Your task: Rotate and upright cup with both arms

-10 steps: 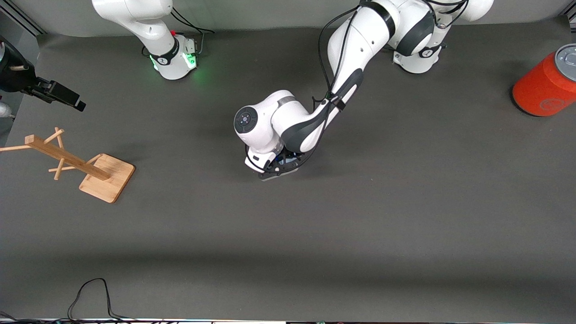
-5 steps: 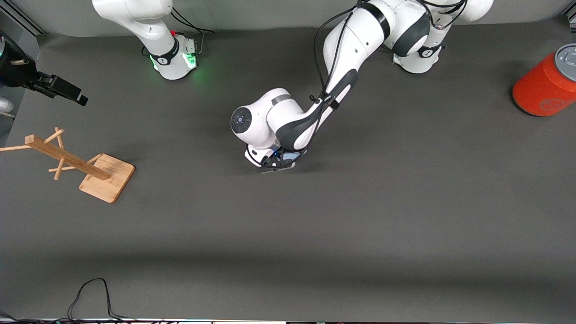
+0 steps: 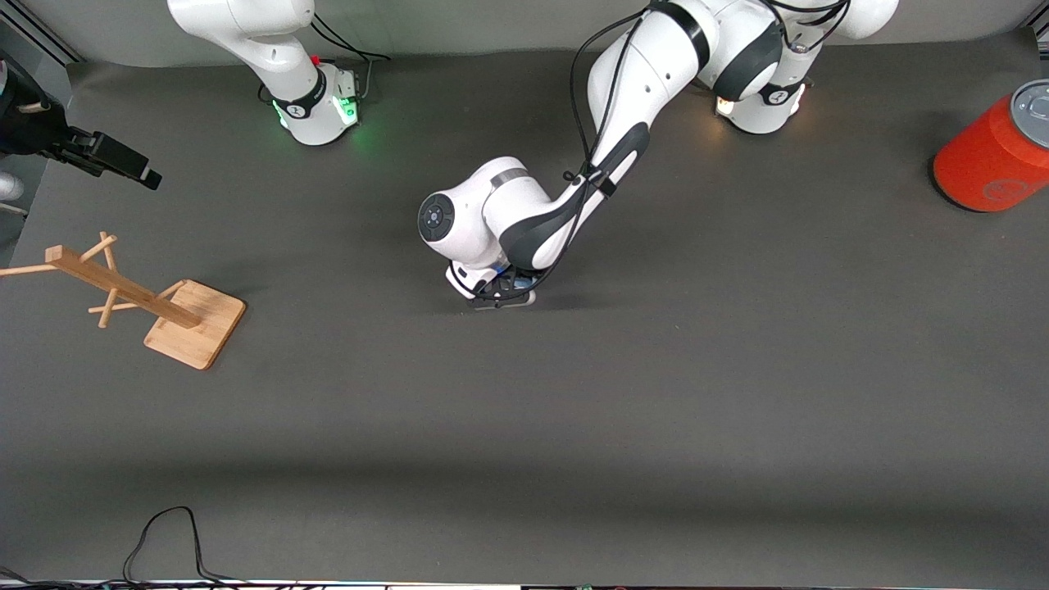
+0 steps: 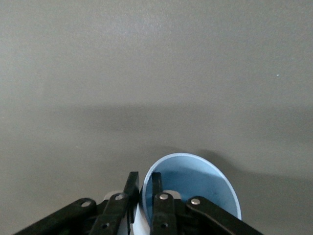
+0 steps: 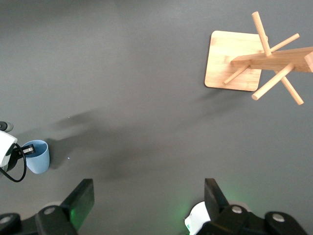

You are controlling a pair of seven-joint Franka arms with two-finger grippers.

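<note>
The pale-blue cup [image 4: 195, 181] is pinched at its rim by my left gripper [image 4: 144, 180], with one finger inside it and one outside. In the right wrist view the cup [image 5: 37, 155] stands mouth up at the table surface. In the front view the left hand [image 3: 500, 293] covers nearly all of the cup at the table's middle. My right gripper [image 5: 146, 196] is open and empty. It hangs high over the table's edge at the right arm's end [image 3: 123, 168].
A wooden peg rack [image 3: 123, 287] on a square base stands upright near the right arm's end. A large red-orange can [image 3: 992, 156] stands at the left arm's end. A black cable [image 3: 164, 541] loops at the table edge nearest the camera.
The left hand with the cup has shifted slightly toward the robot bases. An amber light now shows at the left arm's base. The right gripper has barely moved.
</note>
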